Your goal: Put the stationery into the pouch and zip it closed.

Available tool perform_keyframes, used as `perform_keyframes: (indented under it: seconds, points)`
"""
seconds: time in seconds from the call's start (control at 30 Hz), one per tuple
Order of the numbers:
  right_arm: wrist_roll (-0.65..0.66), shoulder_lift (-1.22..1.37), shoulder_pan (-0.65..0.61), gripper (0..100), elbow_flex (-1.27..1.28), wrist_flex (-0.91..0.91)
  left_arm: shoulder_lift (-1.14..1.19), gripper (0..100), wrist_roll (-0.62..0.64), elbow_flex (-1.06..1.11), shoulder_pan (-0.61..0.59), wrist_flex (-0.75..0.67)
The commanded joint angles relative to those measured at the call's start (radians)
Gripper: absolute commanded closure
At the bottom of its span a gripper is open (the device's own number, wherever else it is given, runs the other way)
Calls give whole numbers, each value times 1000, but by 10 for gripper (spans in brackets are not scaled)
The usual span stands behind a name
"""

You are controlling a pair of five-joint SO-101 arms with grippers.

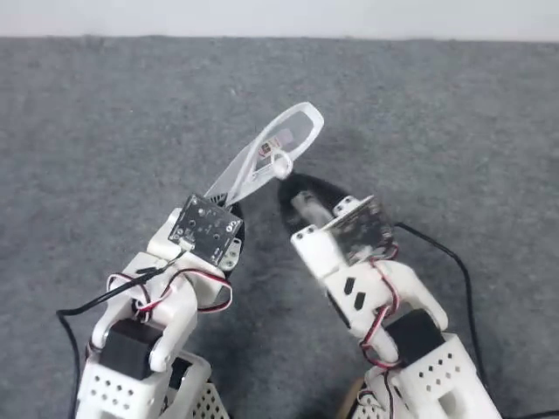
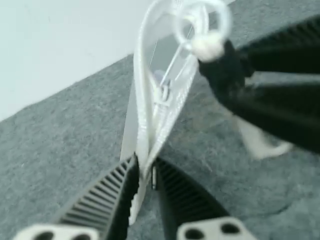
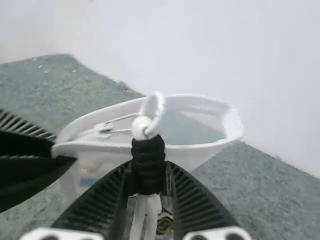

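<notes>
I see the pouch [image 1: 272,150], translucent white with a white zip band. It is held up off the grey desk [image 1: 105,131] at upper centre of the high view, mouth gaping. My left tool [image 2: 145,172] pinches its lower end. My right tool [image 3: 148,172] is clamped on a black-wrapped item, which has a white bead and ring. The contents are too blurred to tell.

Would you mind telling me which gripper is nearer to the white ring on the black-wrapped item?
Right. The right gripper has its jaws shut on the black cord just beside the white ring; the left gripper clamps one end of the pouch, farther from the ring.
</notes>
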Motion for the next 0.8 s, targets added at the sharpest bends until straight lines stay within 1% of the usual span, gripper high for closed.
perform_keyframes:
  seconds: [0.0,0.27,0.37,0.53,0.6,0.77]
  points:
    - [-37,-10,70,993,-68,-50,-8,991,11,13,0,12]
    - [-38,5,139,993,-97,-62,-8,991,11,27,0,11]
    - [-40,79,165,993,-133,-62,-8,991,11,50,-2,-11]
    - [-55,232,206,993,-210,-65,-8,991,11,68,-61,-44]
    - [-81,268,225,993,-238,-65,-8,991,11,68,-63,-41]
    - [-91,329,260,993,-293,-65,-8,991,11,70,-63,-40]
